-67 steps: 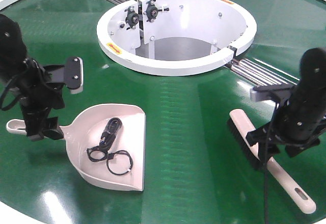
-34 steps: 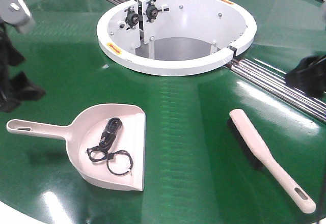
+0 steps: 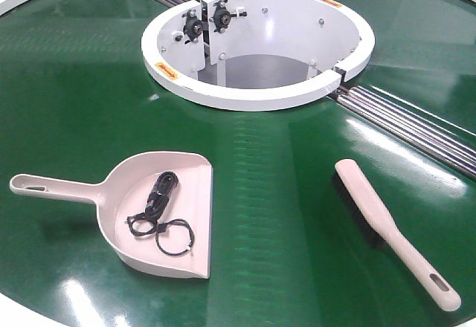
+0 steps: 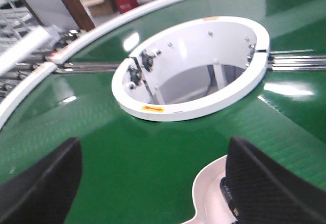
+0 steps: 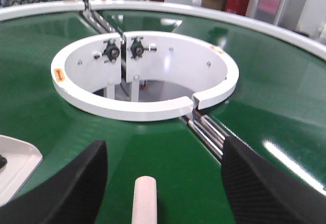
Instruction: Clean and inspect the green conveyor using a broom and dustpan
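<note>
Near the belt's front right, the broom (image 3: 390, 230) is lying on the green conveyor (image 3: 282, 193), its long axis running near-right; its tip is showing directly under the wide-spread right gripper (image 5: 164, 183). Left, the dustpan (image 3: 160, 215) is resting below the even wider left gripper (image 4: 153, 183).

Bright, even overhead light. The belt (image 3: 260, 156) is glossy, with white glare streaks in the front view and glare patches in both wrist views. Shadows under the dustpan (image 3: 160, 212) and broom (image 3: 390, 230) are soft and short. The left wrist view is blurred; black fingers (image 4: 38, 186) close to the lens are unsharp.
</note>
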### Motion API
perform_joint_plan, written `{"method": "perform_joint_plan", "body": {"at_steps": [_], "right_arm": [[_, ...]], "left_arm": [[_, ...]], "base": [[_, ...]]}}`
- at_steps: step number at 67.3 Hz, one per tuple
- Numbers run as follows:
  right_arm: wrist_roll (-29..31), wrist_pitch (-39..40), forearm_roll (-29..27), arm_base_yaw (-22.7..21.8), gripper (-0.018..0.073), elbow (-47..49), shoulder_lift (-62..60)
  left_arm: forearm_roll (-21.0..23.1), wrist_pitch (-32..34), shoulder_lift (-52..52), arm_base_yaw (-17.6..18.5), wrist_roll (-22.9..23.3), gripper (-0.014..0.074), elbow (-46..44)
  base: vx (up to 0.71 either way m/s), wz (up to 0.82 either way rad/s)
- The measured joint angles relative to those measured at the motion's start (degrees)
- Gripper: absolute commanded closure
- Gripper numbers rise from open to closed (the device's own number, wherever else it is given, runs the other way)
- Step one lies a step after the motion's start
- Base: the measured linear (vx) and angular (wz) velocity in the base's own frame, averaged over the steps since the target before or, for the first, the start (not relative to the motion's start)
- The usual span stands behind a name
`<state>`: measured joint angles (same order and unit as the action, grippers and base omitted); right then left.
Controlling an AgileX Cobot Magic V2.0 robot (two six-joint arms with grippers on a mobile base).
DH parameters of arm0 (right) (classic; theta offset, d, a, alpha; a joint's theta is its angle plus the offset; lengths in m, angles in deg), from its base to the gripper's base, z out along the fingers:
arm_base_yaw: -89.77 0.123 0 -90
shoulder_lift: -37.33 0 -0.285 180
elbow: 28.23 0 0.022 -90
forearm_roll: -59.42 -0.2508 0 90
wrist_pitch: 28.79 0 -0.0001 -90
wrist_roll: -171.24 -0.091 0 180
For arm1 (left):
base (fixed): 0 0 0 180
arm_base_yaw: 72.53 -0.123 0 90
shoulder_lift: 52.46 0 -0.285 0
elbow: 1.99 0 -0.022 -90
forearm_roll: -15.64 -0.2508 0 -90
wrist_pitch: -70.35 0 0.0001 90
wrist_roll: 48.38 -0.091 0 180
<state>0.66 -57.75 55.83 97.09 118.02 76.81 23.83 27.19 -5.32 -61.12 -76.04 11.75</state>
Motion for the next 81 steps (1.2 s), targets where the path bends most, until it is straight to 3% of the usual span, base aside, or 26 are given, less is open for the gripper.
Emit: {"method": "perform_joint_plan", "body": {"at_steps": [17, 32, 36, 41, 49, 52, 81], "right_arm": [[0.2, 14.9, 0.0, 0.0, 0.0097, -20.4, -16.7], [0.2, 23.4, 0.0, 0.0, 0.0106, -32.5, -19.5], [0.2, 24.3, 0.0, 0.0, 0.0137, -33.7, -19.5], [0.2, 25.0, 0.0, 0.0, 0.0230, -34.1, -19.6], [0.1, 25.3, 0.0, 0.0, 0.0501, -34.1, -19.6], [0.1, 25.3, 0.0, 0.0, 0.0576, -34.1, -19.6], [-0.2, 25.4, -0.1, 0.0, 0.0568, -34.1, -19.6]], "left_arm": [[-0.8, 22.1, -18.3, 0.0, 6.4, 0.0045, 33.5], [-0.8, 35.7, -20.7, 0.0, 13.2, 0.0101, 52.7], [-0.8, 38.1, -20.7, 0.0, 15.0, 0.0150, 54.3], [-0.8, 39.7, -20.7, 0.0, 15.9, 0.0275, 54.7], [-0.8, 39.8, -20.7, 0.0, 16.3, 0.0603, 54.7], [-0.8, 39.5, -20.7, 0.0, 16.3, 0.0606, 54.7], [-0.8, 40.1, -20.7, 0.0, 16.3, 0.0604, 54.8]], "base": [[0.00, 0.00], [0.00, 0.00], [0.00, 0.00], [0.00, 0.00], [0.00, 0.00], [0.00, 0.00], [0.00, 0.00]]}}
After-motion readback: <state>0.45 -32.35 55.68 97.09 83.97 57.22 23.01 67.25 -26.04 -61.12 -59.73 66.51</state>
